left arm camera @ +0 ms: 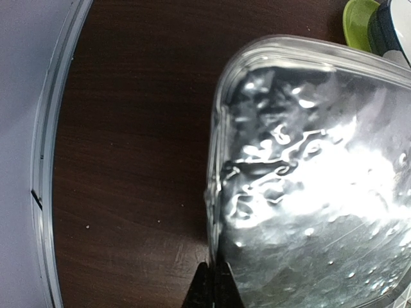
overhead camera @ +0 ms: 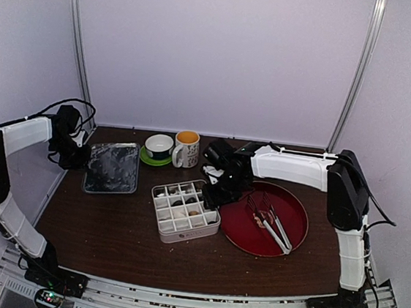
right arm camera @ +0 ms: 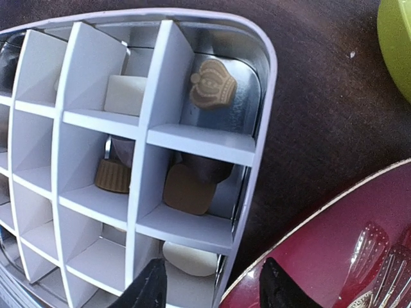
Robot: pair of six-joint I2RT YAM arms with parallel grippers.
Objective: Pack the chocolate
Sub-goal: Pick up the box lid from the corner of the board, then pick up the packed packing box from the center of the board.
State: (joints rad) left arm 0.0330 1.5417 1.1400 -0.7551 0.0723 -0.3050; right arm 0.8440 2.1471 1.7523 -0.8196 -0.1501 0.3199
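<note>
Tabletop: dark wood grain.

Chocolate lies in a white-partitioned box at centre. Pieces seen: a crown-stamped tan one, a cream block, a ribbed brown cup and a flat tan square.

Right pincer hangs over the box's right rim, jaws apart, the rim between them.

Just beside the box on the right is a glossy round red tray carrying metal tongs. Behind the box are a mug and a green saucer.

Left of the box is a clear container lined with crumpled foil. Left pincer is closed on its rim, holding it.
</note>
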